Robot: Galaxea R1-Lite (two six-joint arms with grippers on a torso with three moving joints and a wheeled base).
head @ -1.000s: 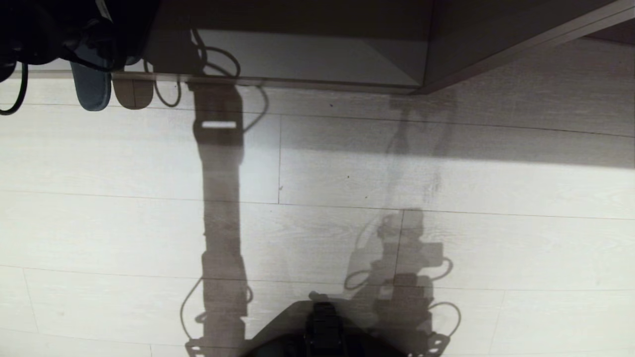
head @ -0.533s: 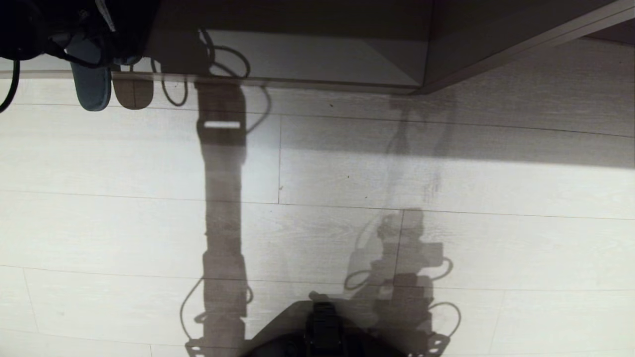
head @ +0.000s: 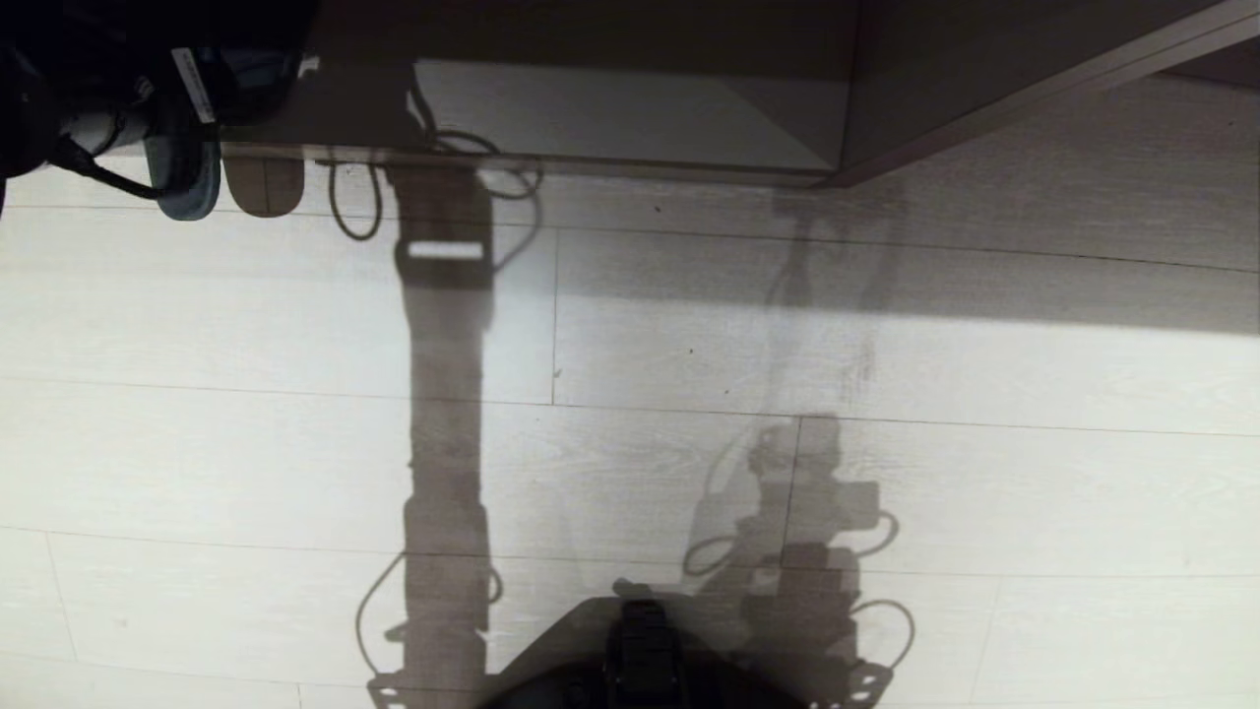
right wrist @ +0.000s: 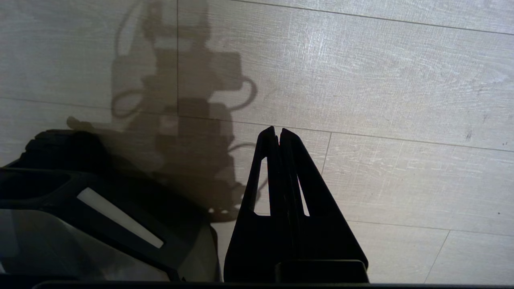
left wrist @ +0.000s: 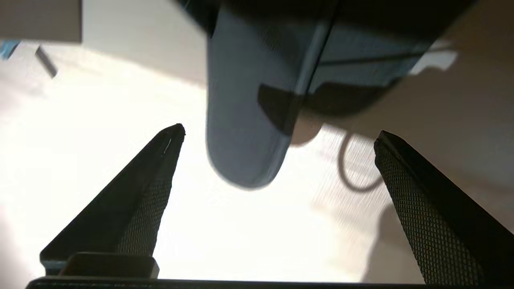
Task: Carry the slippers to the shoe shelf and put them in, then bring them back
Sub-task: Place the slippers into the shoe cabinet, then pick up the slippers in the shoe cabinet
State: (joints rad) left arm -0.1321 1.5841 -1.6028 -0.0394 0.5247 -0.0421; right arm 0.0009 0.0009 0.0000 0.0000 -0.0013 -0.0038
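The grey-blue slippers (head: 185, 182) lie at the left end of the shoe shelf (head: 630, 113); one heel juts past its front edge over the floor. In the left wrist view that heel (left wrist: 245, 136) points at me, and the other slipper (left wrist: 361, 60) lies beside it, deeper in shadow. My left gripper (left wrist: 279, 130) is open a short way in front of the heel, with nothing between its black fingers (left wrist: 152, 184). My left arm (head: 108, 89) hides the rest of the pair in the head view. My right gripper (right wrist: 277, 130) is shut and empty, high over the floor.
A dark side panel (head: 886, 89) closes the shelf on the right. Pale wood-plank floor (head: 689, 443) stretches between the shelf and my base (head: 640, 660), crossed by the arms' shadows. Part of my base (right wrist: 100, 216) sits beside the right gripper.
My left arm has risen a little, gripper still open. The slipper heel has stayed where it was. The right arm has not moved.
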